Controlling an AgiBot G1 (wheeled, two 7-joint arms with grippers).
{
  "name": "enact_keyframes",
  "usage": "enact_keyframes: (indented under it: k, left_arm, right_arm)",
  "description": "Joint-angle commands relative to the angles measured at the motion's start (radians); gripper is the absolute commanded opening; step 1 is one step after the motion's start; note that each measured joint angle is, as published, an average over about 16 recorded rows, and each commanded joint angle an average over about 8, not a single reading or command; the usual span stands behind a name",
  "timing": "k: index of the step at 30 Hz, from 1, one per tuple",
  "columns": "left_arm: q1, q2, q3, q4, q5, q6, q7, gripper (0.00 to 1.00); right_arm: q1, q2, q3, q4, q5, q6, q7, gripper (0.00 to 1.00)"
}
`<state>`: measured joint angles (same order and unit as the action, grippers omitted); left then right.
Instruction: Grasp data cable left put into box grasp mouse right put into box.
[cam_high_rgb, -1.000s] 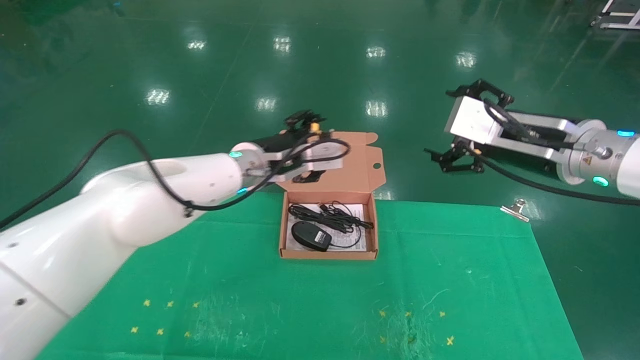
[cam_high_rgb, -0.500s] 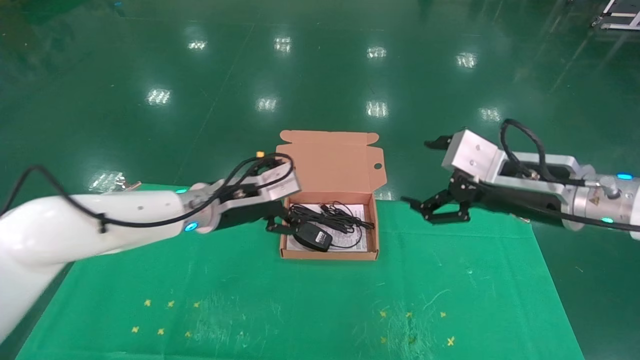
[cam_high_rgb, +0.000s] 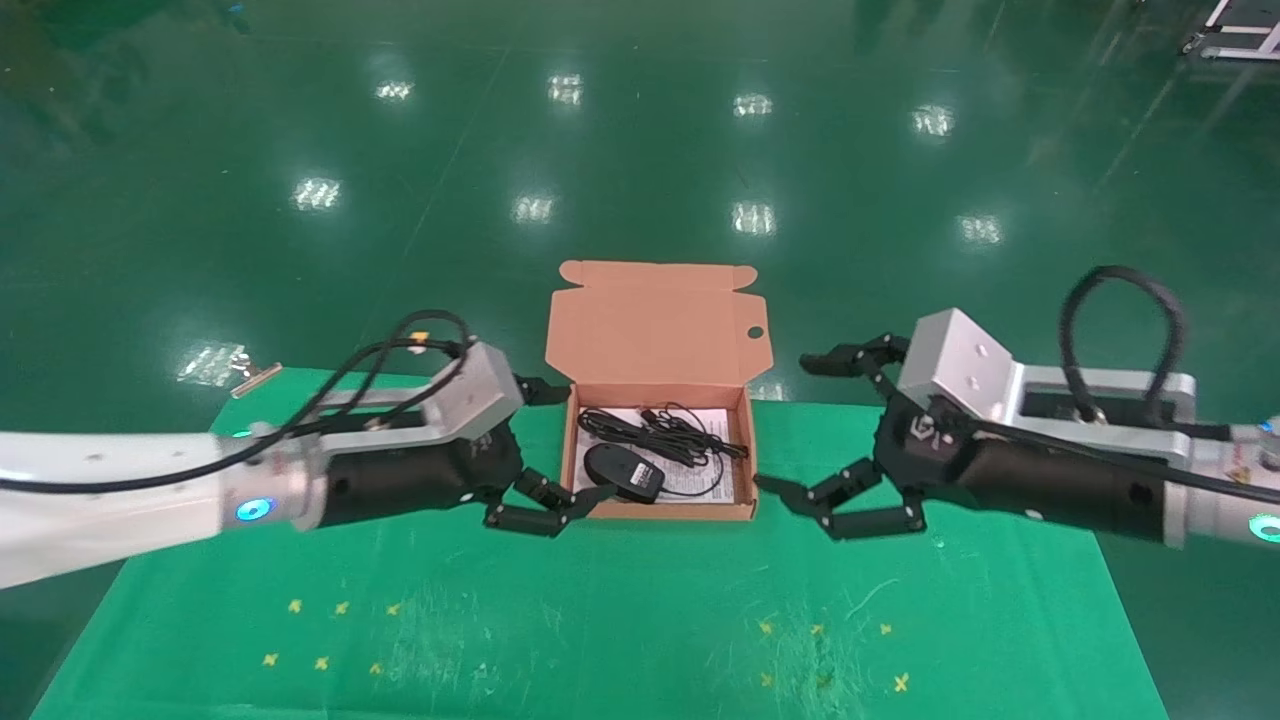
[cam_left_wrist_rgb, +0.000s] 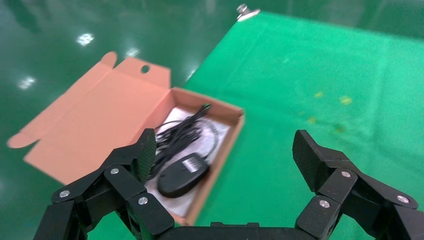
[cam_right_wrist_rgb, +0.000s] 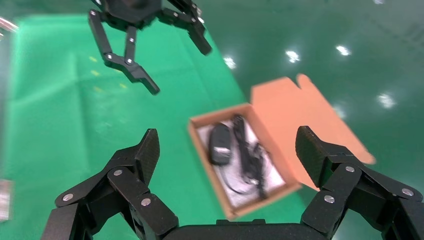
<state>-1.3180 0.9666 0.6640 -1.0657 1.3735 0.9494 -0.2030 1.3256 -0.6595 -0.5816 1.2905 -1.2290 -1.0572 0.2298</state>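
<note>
**Ana:** Since both items already lie inside the box (cam_high_rgb: 655, 508), what step would you say is in hand?

**Ben:** The packing looks done to me. At the centre of the head view, the mouse (cam_high_rgb: 622, 472) sits in the box's lower-left part, on the white leaflet (cam_high_rgb: 700, 420). The data cable (cam_high_rgb: 660, 433) is bundled just above and to the right of it, also inside.

**Ana:** And the grippers?

**Ben:** Neither holds anything. The left gripper (cam_high_rgb: 553, 447) sits at centre-left of the frame, just beside the box's left wall, fingers spread wide. The right gripper (cam_high_rgb: 826, 432) mirrors it at centre-right, near the right wall, fingers equally splayed. Each wrist view confirms it: the left gripper (cam_left_wrist_rgb: 227, 167) and the right gripper (cam_right_wrist_rgb: 227, 160) show only open space between their black fingers.

**Ana:** The lid (cam_high_rgb: 655, 322)?

**Ben:** Open, folded back behind the box, above the tray in the frame.

**Ana:** So what next?

**Ben:** My judgement is that nothing remains to be grasped. The arms need only pull out sideways over the green cloth (cam_high_rgb: 640, 620), without nudging the cardboard walls.
</note>
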Motion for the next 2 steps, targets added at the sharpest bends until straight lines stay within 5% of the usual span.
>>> enact_keyframes:
  k: [1,2]
  left_arm:
    - [0.029,-0.042,-0.046,-0.026,-0.076,0.065,0.002,1.00]
    - [0.033,-0.048,-0.052,-0.030,-0.087,0.074,0.002,1.00]
  right_arm:
    - [-0.029,0.006,0.035,-0.001,0.057,-0.050,-0.005,1.00]
    - [-0.033,0.006,0.040,-0.001,0.066,-0.058,-0.006,1.00]
